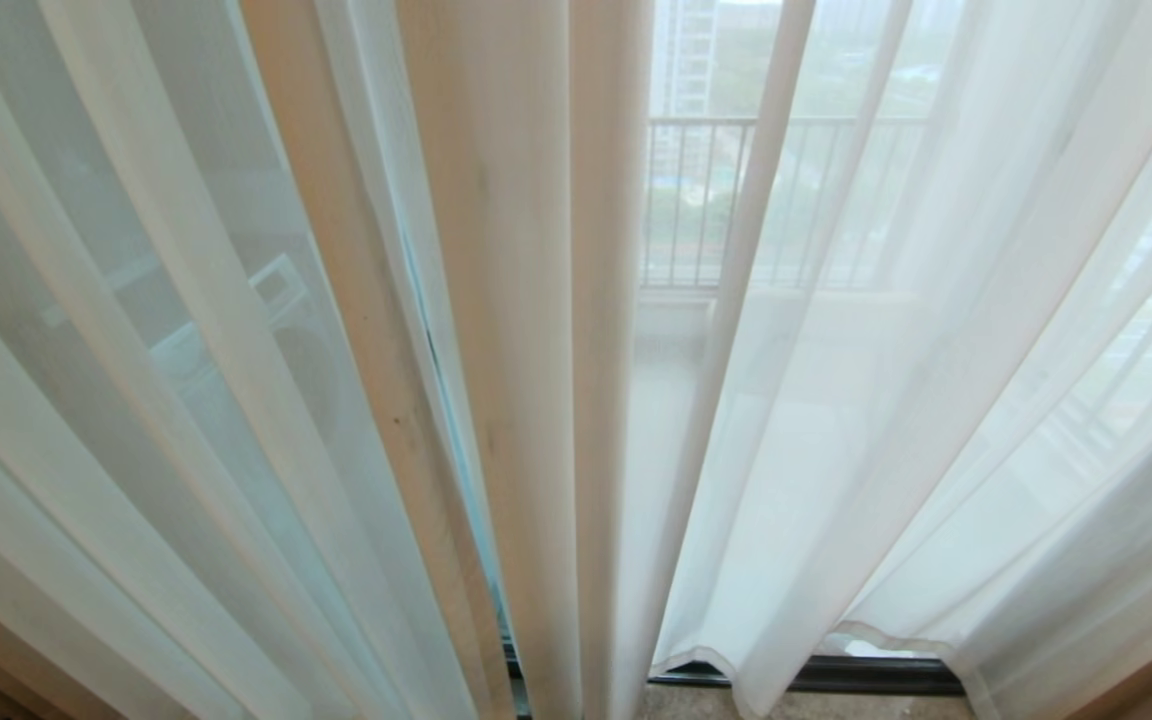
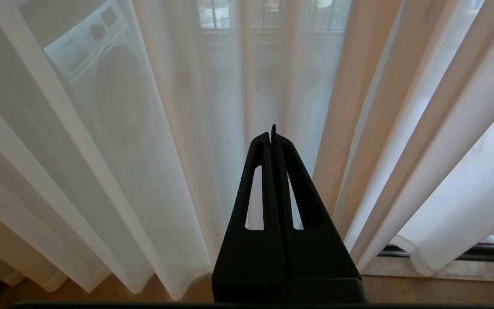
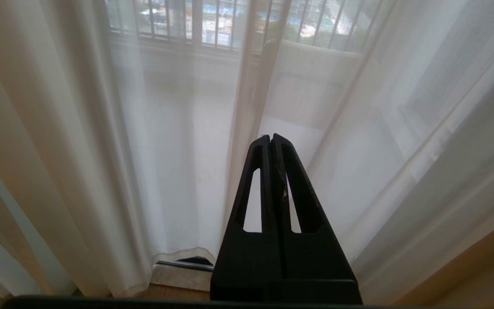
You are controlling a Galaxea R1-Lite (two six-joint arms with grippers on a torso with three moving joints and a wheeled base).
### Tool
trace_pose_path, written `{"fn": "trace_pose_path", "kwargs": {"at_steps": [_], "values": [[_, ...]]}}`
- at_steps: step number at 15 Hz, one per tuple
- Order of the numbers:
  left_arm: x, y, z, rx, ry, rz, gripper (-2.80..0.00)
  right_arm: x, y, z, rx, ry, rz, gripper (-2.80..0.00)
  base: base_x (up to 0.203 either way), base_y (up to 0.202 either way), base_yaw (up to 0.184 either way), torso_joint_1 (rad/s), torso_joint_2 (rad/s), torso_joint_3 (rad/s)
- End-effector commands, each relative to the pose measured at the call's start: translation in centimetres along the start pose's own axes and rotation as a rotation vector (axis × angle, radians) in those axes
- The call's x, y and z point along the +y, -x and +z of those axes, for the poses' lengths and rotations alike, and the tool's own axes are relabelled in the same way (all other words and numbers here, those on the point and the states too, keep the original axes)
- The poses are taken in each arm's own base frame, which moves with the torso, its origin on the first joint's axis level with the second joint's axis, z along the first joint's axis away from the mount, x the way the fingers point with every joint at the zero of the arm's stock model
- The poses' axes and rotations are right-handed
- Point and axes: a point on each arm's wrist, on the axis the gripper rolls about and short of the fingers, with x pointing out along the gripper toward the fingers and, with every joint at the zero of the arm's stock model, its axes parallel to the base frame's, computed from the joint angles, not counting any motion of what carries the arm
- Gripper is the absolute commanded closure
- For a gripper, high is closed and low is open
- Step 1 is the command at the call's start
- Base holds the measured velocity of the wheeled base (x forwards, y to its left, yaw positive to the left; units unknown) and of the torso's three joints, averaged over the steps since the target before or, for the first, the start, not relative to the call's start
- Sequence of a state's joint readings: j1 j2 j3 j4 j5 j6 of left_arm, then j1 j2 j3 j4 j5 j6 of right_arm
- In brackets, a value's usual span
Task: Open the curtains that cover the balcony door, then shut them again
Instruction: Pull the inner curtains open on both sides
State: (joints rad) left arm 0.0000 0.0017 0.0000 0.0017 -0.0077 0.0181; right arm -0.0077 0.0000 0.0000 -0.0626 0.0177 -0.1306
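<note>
The curtains [image 1: 896, 400] hang drawn across the balcony door [image 1: 681, 240], falling in soft vertical folds to the floor, with a narrow slit between two panels near the middle of the head view and the balcony railing [image 1: 696, 125] and a distant tower showing hazily through the sheer cloth to the right of it. A dark bottom track [image 1: 836, 675] of the door frame runs along the floor just under the hems, and a strip of stone sill [image 2: 444, 270] lies between that track and the wooden floor [image 2: 423, 292]. Neither arm shows in the head view. In the left wrist view the left hand [image 2: 272, 131] points at the sheer folds, its two black fingers pressed flat together with nothing between them; the fabric hangs just beyond the tips, and whether the tips touch it cannot be told. Through the cloth on that side a washing machine [image 2: 101, 73] stands out on the balcony. In the right wrist view the right hand [image 3: 271, 138] is likewise narrowed to nothing, fingers closed on each other and empty, aimed at the hemmed edge of a curtain panel [image 3: 247, 111] that drops straight ahead of it; the hem lifts slightly at the floor, baring a short piece of the track [image 3: 187, 262]. The curtains surround both hands' outlook from side to side, beyond the fingertips rather than between them.
</note>
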Motion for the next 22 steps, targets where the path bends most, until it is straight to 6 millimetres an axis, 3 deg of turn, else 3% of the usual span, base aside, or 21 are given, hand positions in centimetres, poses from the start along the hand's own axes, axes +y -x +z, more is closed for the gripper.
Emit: {"fn": "trace_pose_path", "kwargs": {"at_steps": [1,22], "values": [[0.00,0.00,0.00,0.000,0.000,0.000,0.00,0.00,0.00,0.00,0.000,0.001,0.001,0.00,0.000,0.000,0.000,0.000,0.00,0.000],[-0.07,0.03,0.09,-0.005,-0.077,-0.032,0.00,0.00,0.00,0.00,0.000,0.001,0.001,0.00,0.000,0.000,0.000,0.000,0.00,0.000]]}}
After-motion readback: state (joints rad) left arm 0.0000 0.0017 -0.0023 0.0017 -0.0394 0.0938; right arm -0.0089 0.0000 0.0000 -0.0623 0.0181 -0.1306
